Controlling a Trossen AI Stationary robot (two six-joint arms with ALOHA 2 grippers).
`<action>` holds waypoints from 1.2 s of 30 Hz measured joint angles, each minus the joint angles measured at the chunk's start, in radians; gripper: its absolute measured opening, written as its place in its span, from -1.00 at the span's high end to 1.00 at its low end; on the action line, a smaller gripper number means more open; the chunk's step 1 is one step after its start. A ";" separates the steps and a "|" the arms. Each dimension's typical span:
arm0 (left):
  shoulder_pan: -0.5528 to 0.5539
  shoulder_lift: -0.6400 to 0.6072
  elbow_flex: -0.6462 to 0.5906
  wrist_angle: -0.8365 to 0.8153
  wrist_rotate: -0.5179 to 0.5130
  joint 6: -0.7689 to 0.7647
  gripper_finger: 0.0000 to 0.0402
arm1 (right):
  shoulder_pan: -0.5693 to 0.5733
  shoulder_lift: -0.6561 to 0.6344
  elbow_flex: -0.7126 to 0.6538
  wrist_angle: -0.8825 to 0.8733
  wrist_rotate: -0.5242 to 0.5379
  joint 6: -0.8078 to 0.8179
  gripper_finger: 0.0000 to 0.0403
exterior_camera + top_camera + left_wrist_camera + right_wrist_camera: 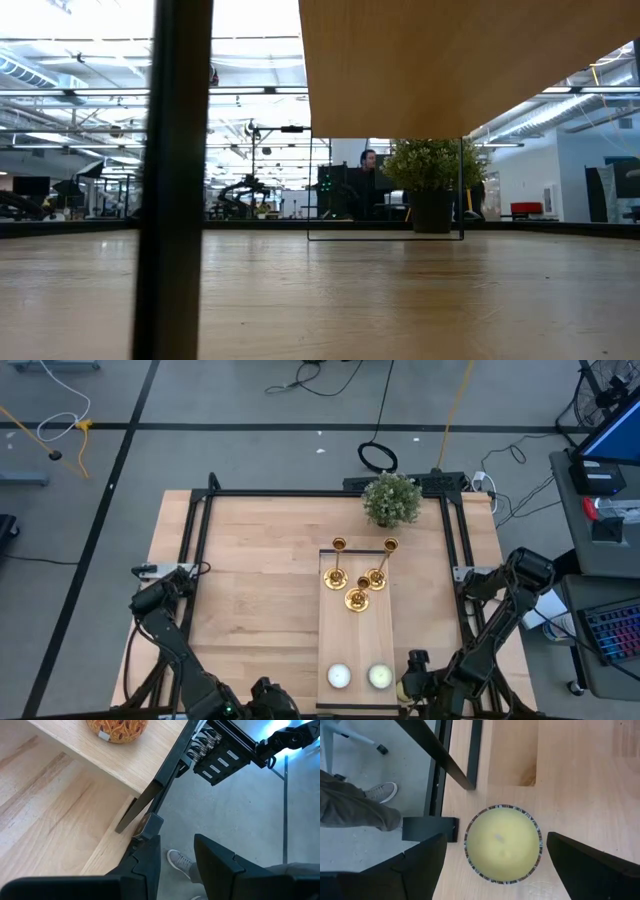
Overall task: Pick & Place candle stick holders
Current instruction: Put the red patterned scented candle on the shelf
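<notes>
Pale wood makes up the bench (260, 600), framed by black rails (200, 550) along its left, far and right edges. A long lighter board (357, 650) stands on legs above it right of centre, running from mid-bench to the near edge. At the board's far end stand three gold holders (358, 575) in a tight cluster, upright; one (337, 563) on the left, one (384, 560) on the right, and one (357, 598) nearest the middle of the board, their bases close together. Two round candles sit at the board's near end, a white one (339, 676) and a yellowish one (380, 676) side by side. A small potted plant (391, 500) stands at the far edge, just beyond the board.

Both arms are drawn back at the near edge. The left claw (175, 865) hangs over the near edge just left of centre, fingers part-way apart and gripping nothing. The right claw (492, 860) hovers above a third, yellow candle on the bench right of the board, fingers spread wide to either side of it and not touching it.

Grey floor (250, 450) with dark tape lines surrounds the bench, with cables (330, 375) trailing across it beyond the far edge. A desk with a keyboard (610, 635) stands to the right. A person's shoe (380, 792) and trouser leg (350, 802) show on the floor beside the near edge. The low view looks across the wood into a bright hall with ceiling lights, and a person (368, 170) far behind the plant (432, 175).
</notes>
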 joint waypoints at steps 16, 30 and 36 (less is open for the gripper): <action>-0.003 0.000 0.000 0.000 0.010 -0.017 0.39 | -0.006 -0.001 -0.058 0.028 0.047 -0.001 -0.68; -0.003 0.000 0.000 0.000 0.028 -0.022 0.39 | 0.010 -0.001 -0.063 0.111 0.051 -0.005 -0.68; -0.003 0.000 0.000 0.000 0.031 -0.029 0.39 | 0.010 -0.001 -0.063 0.112 0.059 -0.026 -0.68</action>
